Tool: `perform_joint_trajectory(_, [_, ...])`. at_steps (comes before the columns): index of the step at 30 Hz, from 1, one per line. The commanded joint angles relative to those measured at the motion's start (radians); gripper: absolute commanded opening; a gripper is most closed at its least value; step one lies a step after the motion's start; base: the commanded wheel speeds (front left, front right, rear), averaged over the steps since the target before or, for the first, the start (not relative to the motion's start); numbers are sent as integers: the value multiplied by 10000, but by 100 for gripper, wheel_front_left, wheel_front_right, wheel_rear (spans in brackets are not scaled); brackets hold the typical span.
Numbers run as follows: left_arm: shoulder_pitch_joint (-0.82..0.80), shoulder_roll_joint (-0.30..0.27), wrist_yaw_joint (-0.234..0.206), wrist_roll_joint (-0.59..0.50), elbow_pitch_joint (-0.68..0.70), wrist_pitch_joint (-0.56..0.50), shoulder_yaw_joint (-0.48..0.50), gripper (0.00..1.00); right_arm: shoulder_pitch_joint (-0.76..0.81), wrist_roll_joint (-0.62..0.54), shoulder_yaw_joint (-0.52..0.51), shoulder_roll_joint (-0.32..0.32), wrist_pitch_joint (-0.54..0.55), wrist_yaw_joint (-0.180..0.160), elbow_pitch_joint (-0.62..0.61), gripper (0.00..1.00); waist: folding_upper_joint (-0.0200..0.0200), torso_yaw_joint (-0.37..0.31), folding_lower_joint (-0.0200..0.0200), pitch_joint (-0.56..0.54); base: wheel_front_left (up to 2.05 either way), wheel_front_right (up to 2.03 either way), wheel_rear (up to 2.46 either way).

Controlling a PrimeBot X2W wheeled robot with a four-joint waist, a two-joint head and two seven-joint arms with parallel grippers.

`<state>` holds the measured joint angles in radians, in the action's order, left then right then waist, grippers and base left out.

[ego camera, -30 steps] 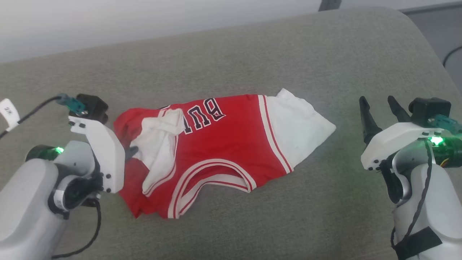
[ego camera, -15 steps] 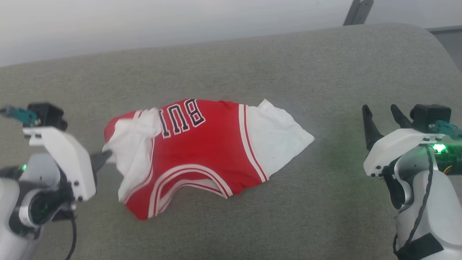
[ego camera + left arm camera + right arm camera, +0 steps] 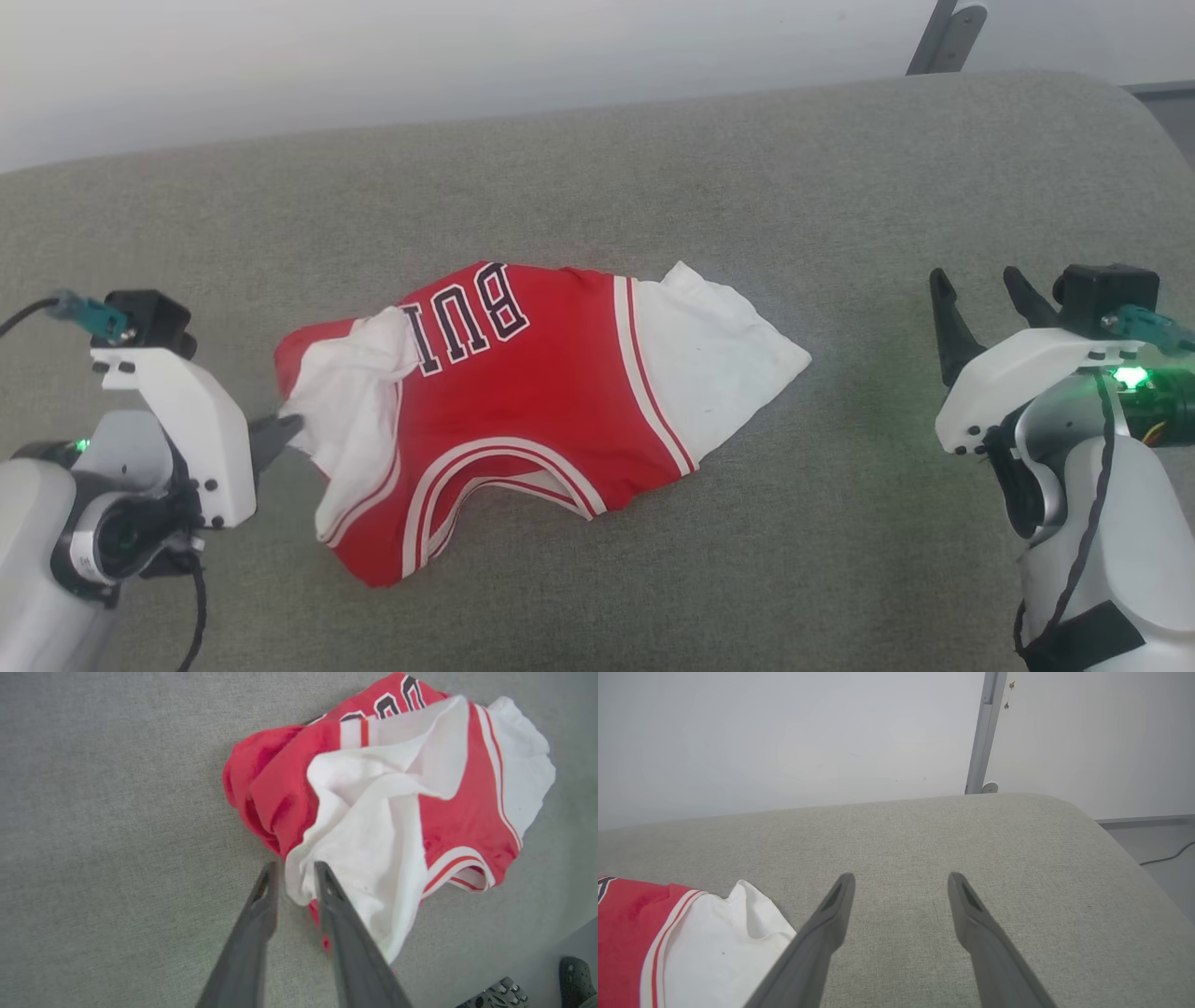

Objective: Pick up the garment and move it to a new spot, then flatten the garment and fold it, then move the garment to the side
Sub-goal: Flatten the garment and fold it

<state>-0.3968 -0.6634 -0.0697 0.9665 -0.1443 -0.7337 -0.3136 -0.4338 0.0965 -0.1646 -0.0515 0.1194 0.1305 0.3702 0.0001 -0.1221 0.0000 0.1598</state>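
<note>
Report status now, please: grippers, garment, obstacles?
Left gripper slightly open over the garment, at its white sleeve. Right gripper open, apart from it. No obstacle seen.

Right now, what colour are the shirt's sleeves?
White sleeves, edged with red-and-white stripes where they meet the red shirt; clearest in the head view.

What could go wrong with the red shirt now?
The left claw is slightly open at the edge of the white sleeve of the crumpled red jersey T-shirt, so it could slip out when pulled. The shirt is bunched and folded over itself, so dragging may wrinkle it more. The open right claw hangs apart from it, giving no help.
</note>
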Motion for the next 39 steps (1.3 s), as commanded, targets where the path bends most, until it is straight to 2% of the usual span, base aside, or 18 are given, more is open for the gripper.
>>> perform_joint_trajectory(1, [-190, -14, 86, -179, -72, -31, -38, 100, -19, -36, 15, 15, 33, 5, -51, 100, -1, -7, 0, 0, 0, 0, 0])
perform_joint_trajectory(14, [-1050, -106, 856, -792, -81, -178, -755, 100, 83, 92, 64, 15, 84, 3, -280, 100, -1, -112, 0, 164, 0, 0, 0])
perform_joint_trajectory(15, [-1096, -91, 893, -829, -79, -179, -801, 96, 83, 98, 70, 15, 76, 3, -276, 100, -1, -121, 0, 181, 0, 0, 0])
perform_joint_trajectory(18, [-1208, -95, 1002, -886, -86, -205, -955, 44, 81, 122, 83, 15, 49, 3, -274, 100, -1, -155, 0, 228, 0, 0, 0])
perform_joint_trajectory(19, [-1208, -95, 1002, -886, -86, -205, -955, 44, 81, 122, 83, 15, 49, 3, -274, 100, -1, -155, 0, 228, 0, 0, 0])
perform_joint_trajectory(20, [-1240, -82, 1064, -906, -72, -222, -1002, 28, 80, 132, 86, 15, 39, 3, -278, 100, -1, -169, 0, 243, 0, 0, 0])
perform_joint_trajectory(21, [-1276, -109, 1148, -982, -24, -202, -1064, 5, 85, 145, 92, 15, 32, 5, -278, 100, -1, -182, 0, 260, 0, 0, 0])
perform_joint_trajectory(22, [-1298, -143, 1180, -1032, -51, -204, -1118, 0, 92, 156, 87, 15, 12, 3, -275, 100, -1, -197, 0, 288, 0, 0, 0])
perform_joint_trajectory(28, [-1410, -198, 1175, -1101, 85, -264, -1172, 0, 108, 109, 13, 15, -34, 3, -239, 100, -1, -201, 0, 318, 0, 0, 0])
perform_joint_trajectory(35, [-1289, -315, 844, -921, 680, -451, -1010, 0, 162, 106, -24, 15, -31, 3, -210, 100, -1, -127, 0, 292, 0, 0, 0])
perform_joint_trajectory(39, [-1092, -579, 524, -869, 1192, -606, -823, 0, 185, 116, -34, 16, -17, 5, -228, 100, -1, -76, 0, 291, 0, 0, 0])
